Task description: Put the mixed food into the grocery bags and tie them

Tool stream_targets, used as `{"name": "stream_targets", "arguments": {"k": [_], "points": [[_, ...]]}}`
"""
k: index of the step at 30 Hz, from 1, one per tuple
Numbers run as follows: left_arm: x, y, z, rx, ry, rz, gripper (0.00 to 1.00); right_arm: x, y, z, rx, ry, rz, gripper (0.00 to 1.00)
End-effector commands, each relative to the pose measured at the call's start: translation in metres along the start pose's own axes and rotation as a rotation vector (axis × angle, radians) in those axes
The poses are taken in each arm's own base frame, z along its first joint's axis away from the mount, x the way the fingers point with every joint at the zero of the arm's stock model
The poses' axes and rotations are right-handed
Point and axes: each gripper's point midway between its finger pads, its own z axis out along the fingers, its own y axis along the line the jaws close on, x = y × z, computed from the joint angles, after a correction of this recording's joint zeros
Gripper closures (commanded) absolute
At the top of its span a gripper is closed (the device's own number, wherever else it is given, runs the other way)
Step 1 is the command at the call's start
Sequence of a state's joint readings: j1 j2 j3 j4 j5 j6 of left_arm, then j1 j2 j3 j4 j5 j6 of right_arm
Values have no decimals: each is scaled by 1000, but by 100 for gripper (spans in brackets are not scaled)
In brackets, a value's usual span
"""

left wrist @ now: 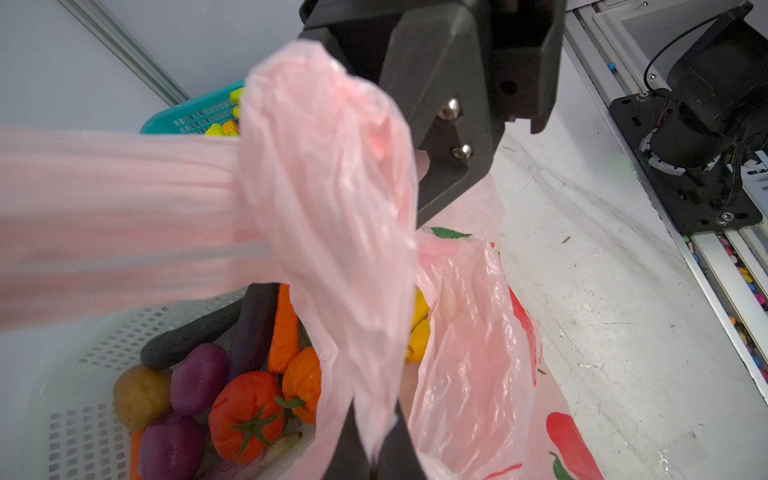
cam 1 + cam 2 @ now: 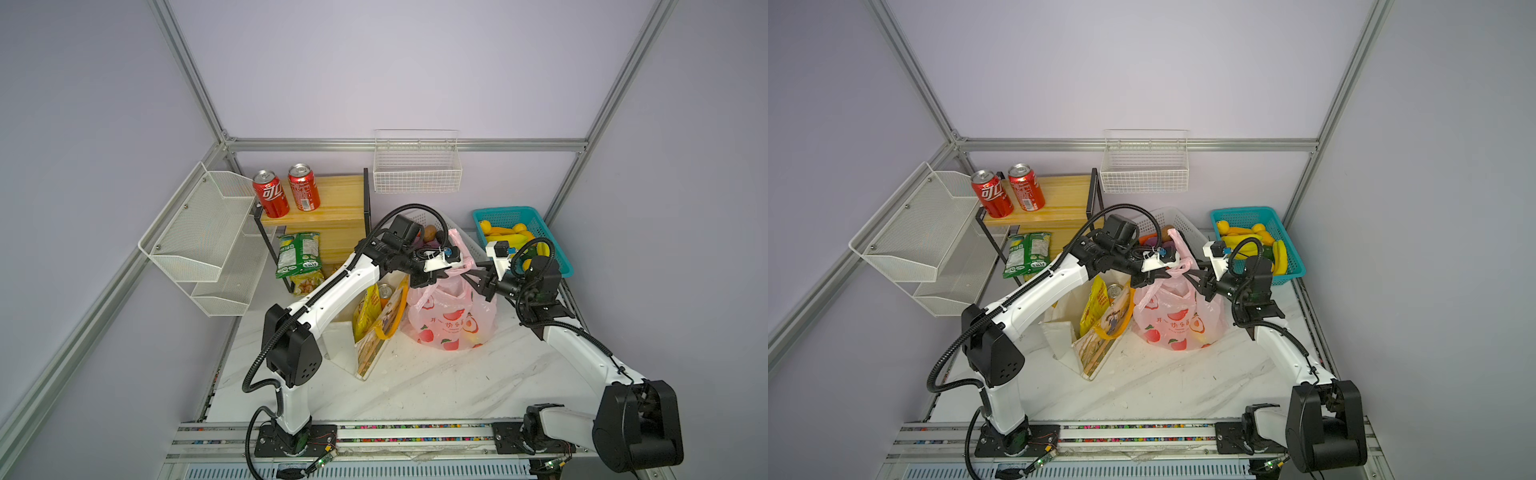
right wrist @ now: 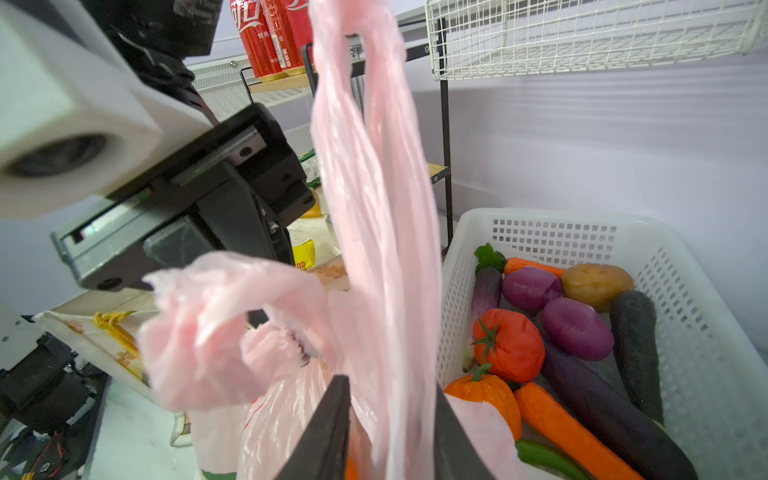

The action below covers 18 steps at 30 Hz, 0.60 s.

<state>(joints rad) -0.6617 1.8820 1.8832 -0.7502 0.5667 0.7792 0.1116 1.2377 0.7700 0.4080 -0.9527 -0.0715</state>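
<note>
On the surface [image 2: 436, 386] the canvas tote [image 2: 376, 332] stands near the middle, crisp packet [image 2: 365, 309] and soda can [image 2: 385, 291] inside. Just beside it, toward the far right corner, sits the pink bag [image 2: 451, 320]. The left claw [image 1: 374, 453] is pressed together on its handle loop [image 1: 332, 187]; the right claw [image 3: 390, 432] stands spread around the long strand [image 3: 382, 208]. Probably best: re-pinch that strand beyond the crossing, then pull the claws apart with the bag kept seated.

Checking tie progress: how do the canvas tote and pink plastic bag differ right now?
The canvas tote is opaque, cream and printed; the pink plastic bag is thin and translucent. Tote's handles lie ungripped; pink bag's handle is pinched in the left gripper. Both stand on the table, loaded.
</note>
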Motion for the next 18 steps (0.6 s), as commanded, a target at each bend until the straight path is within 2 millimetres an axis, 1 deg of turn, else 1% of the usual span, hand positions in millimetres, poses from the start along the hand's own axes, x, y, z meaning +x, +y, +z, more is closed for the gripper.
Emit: {"name": "stream_targets", "arguments": {"k": [1, 6, 8, 12, 18], "points": [[-34, 17, -19, -64, -54, 82, 100, -8, 10, -2, -51, -32, -54, 64], [-34, 21, -18, -83, -40, 90, 100, -7, 11, -1, -67, -26, -68, 53], [-36, 21, -18, -82, -47, 94, 100, -6, 10, -1, -65, -22, -82, 44], [-39, 21, -19, -78, -58, 93, 100, -1, 6, 1, -54, 0, -109, 29], [-42, 20, -18, -76, -61, 96, 100, -3, 1, 4, -42, 13, -141, 22]]}}
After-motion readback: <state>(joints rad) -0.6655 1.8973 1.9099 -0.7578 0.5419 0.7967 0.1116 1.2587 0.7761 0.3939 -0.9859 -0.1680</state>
